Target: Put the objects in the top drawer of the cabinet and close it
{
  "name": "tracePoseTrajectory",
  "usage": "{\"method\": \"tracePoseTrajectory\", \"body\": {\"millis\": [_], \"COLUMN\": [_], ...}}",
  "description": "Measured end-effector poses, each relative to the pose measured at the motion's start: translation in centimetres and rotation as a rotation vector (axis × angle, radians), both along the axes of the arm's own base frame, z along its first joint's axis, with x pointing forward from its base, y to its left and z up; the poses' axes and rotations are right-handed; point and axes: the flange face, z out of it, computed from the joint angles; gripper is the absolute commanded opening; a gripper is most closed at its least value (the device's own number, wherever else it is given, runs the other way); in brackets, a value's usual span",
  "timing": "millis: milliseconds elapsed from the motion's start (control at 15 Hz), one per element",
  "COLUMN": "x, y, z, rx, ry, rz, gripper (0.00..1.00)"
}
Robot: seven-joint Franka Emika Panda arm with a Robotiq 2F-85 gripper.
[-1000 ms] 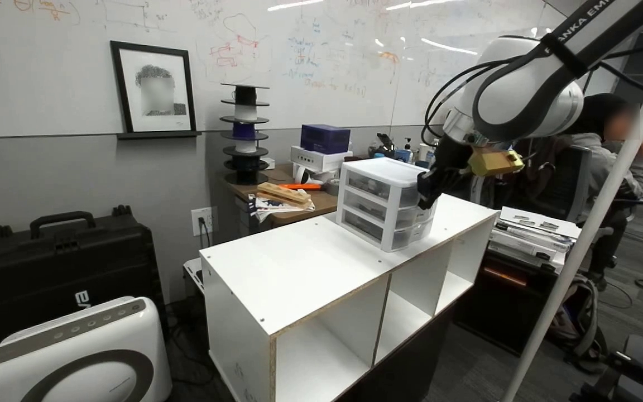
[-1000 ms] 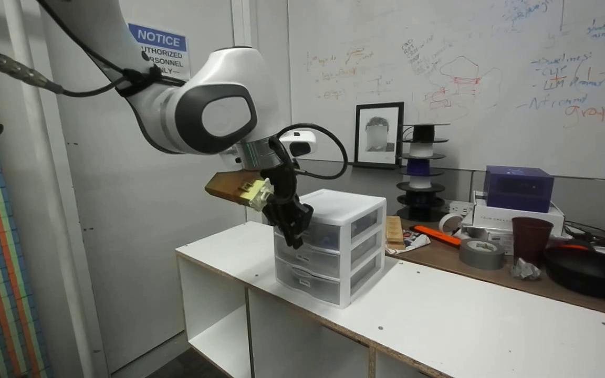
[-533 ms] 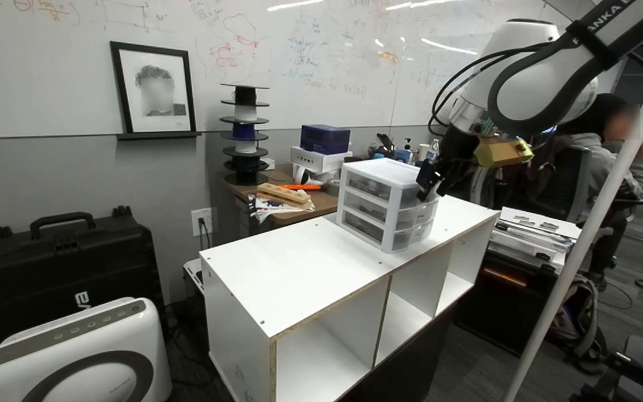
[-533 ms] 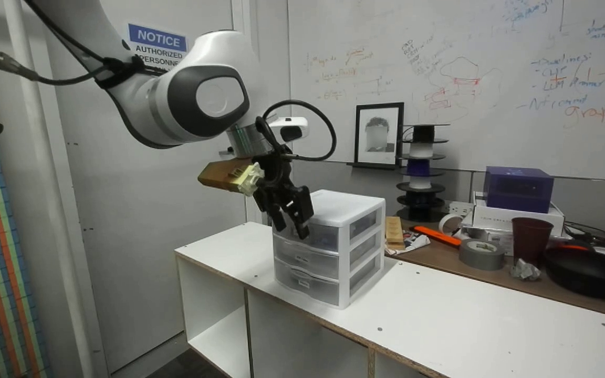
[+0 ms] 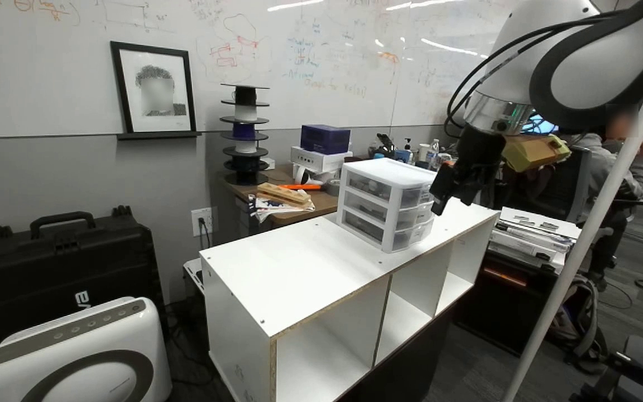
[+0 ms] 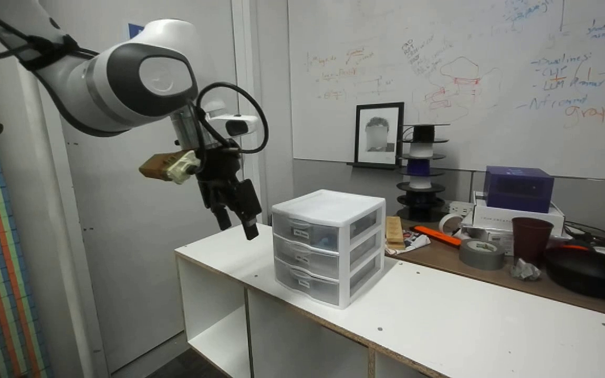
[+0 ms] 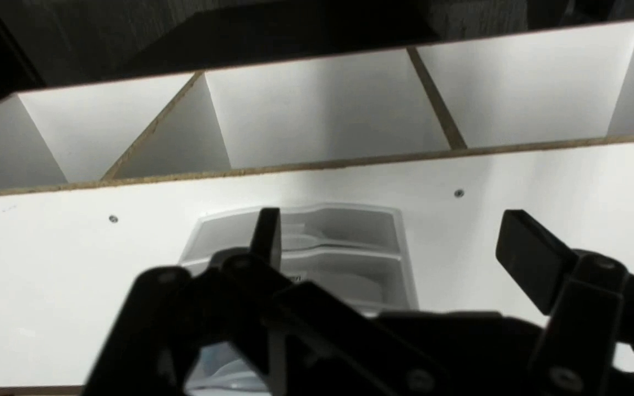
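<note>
The cabinet is a white unit of stacked translucent drawers, seen in both exterior views. Its top drawer sits flush with the frame, like those below it. Through that drawer's front a faint bluish shape shows, too blurred to name; loose objects are not in view elsewhere on the shelf top. My gripper hangs in the air in front of the cabinet, apart from it. In the wrist view the black fingers stand wide apart with nothing between them, and the gripper body hides part of the drawer fronts.
The cabinet stands on a white open-cubby shelf unit. Behind it, a brown desk carries tape, a dark cup, a pan and boxes. A white pole rises beside the arm.
The gripper has drawn back from the top drawer's front, away from the cabinet. Its fingers have spread from nearly together to wide apart. The drawers have stayed in place.
</note>
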Motion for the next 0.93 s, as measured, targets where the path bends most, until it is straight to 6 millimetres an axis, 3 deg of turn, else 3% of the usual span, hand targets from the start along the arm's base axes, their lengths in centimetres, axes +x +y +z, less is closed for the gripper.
{"method": "tracePoseTrajectory", "body": {"millis": [667,933], "x": [-6.8,-8.9], "y": [3.7,4.5], "z": [1.2,1.9], "rx": [0.118,0.137], "ry": [0.123,0.117], "rz": [-0.072,-0.007], "gripper": [1.0,1.0]}}
